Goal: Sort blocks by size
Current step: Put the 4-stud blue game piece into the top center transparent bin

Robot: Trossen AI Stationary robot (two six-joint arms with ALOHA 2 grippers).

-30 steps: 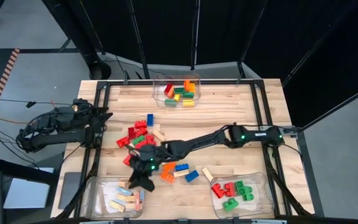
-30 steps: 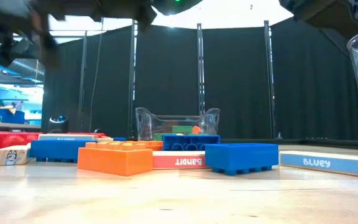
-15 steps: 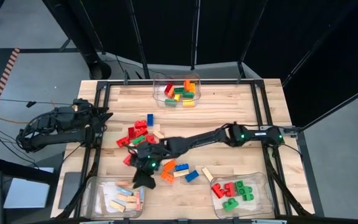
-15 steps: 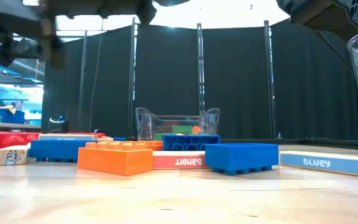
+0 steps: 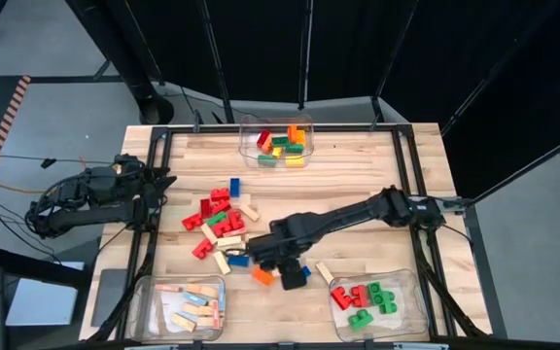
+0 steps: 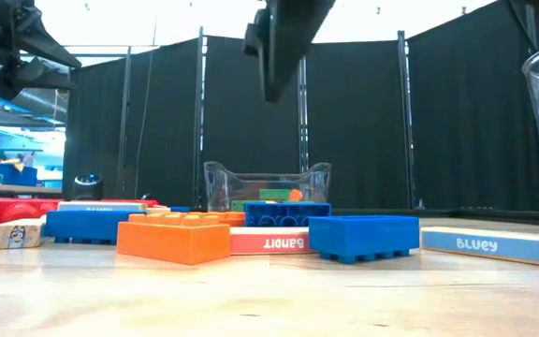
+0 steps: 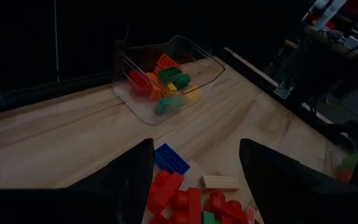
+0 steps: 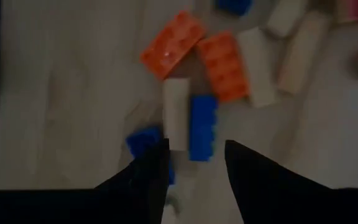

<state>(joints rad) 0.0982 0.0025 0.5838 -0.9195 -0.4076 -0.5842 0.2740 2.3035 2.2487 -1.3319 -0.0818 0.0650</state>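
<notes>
- Since the earlier frame the right arm has swung from near the lower-left bin toward frame centre; its right gripper [image 5: 282, 264] now hangs over the loose blocks below the middle of the high view.
- Wooden table [image 5: 358, 175] fills the centre of the high view, with three clear bins on it: top-centre bin [image 5: 276, 142], lower-left bin [image 5: 181, 305] and lower-right bin [image 5: 377, 302].
- Left arm rests at the left edge of the frame; left gripper [image 5: 159, 181] is idle, its fingers [image 7: 129, 180] spread wide and empty.
- Right gripper's fingers [image 8: 148, 171] stand partly apart with nothing visibly between them, well above a blue brick [image 8: 202, 127] and a pale wooden bar [image 8: 176, 113].
- Blocks [image 5: 224, 216] lie scattered left of centre, mostly red bricks and tan bars.
- Two orange bricks [image 8: 194, 53] lie side by side just beyond the blue brick.
</notes>
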